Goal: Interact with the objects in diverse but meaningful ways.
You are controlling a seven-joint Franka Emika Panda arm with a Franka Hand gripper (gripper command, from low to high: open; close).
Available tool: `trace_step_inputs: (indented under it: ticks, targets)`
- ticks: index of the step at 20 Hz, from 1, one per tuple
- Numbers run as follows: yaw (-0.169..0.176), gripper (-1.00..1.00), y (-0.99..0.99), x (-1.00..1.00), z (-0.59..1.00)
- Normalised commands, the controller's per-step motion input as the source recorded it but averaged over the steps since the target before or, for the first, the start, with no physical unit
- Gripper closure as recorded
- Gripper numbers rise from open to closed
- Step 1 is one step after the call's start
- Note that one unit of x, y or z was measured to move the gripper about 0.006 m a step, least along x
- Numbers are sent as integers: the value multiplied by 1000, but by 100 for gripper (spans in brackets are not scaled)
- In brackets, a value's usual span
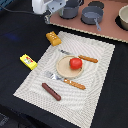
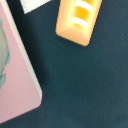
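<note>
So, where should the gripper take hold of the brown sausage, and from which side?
Probably at the middle of the brown sausage, coming from above. It lies flat and alone on the placemat, a long thin shape running diagonally, so the fingers would best close across its narrow width, turned to match that slant.

both pictures are small and soft, with fine detail lost. in the exterior view the light is even and fairly bright from above; the red tomato [image 1: 75, 63] carries a small pale highlight and throws only a faint shadow on the round tan plate [image 1: 64, 69]. the dark bench [image 1: 15, 35] swallows detail, and the white robot part at the top edge looks slightly blown out. the wrist view is blurrier: the orange ridged block [image 2: 78, 20] has smeared edges and no hard shadow.
</note>
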Motion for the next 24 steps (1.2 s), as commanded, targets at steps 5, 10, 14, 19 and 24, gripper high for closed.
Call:
trace_step_inputs:
  ticks: [5, 10, 14, 19, 24]
  targets:
    - [-34, -100, -51, 0, -430]
    - [-62, -100, 0, 0, -383]
    - [-83, -100, 0, 3, -345]
    - [-76, -100, 0, 0, -297]
    - [-54, -100, 0, 0, -287]
